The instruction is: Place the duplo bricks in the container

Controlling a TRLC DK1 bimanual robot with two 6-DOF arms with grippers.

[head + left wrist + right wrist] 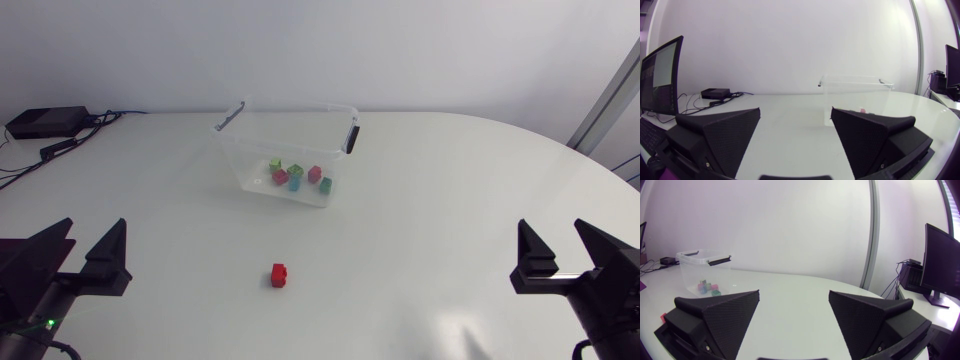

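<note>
A white, glossy counter (430, 200) with a rounded edge carries a clear container (285, 150) with a black latch handle at each end. On the container's floor several duplo bricks (296, 177) lie close together: green, red, blue, pink and teal. One red brick (280, 275) sits alone on the bare counter on the arms' side of the container, well apart from it. Well to the container's left is a black box (45, 122) with cables. The left jaws and right jaws stand released, grasping nothing, far out to either side of the container. In the left wrist view, a pinkish speck behind the container's wall may be one brick.
</note>
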